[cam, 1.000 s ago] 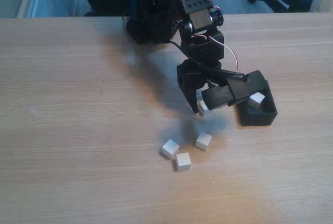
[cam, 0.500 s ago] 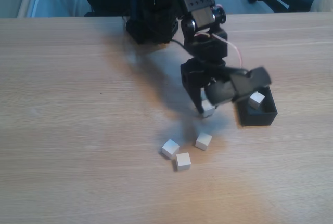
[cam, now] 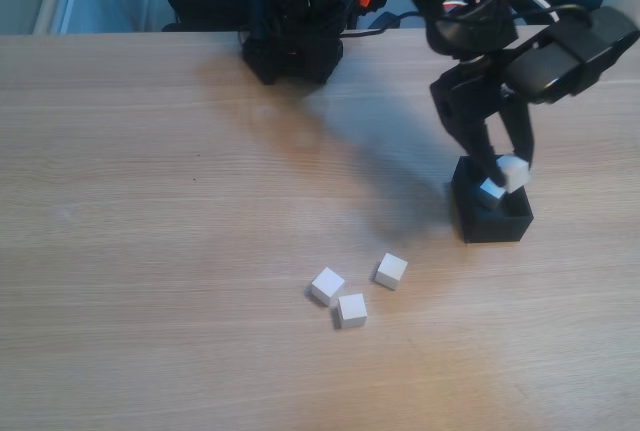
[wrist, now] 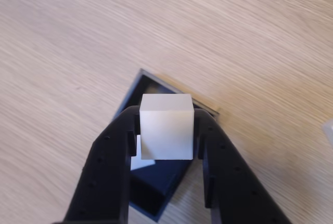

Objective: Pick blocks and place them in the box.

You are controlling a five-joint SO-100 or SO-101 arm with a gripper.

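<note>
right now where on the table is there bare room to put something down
The whole left half of the table in the fixed view, and the front strip below the three loose blocks. Crowded: around the box, where the gripper holds a block.

Tool (cam: 507,179) clamps white block (cam: 514,173) above black box (cam: 490,221); three blocks (cam: 350,290) clustered on table (cam: 150,251).

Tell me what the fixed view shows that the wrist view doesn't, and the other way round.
Fixed view alone: three loose cubes grouped on the table, and the arm's base at the far edge.
Wrist view alone: a close look at both fingers pressed against opposite faces of the held cube.
Both: the tool gripping that cube over the box, with another cube already inside.
</note>
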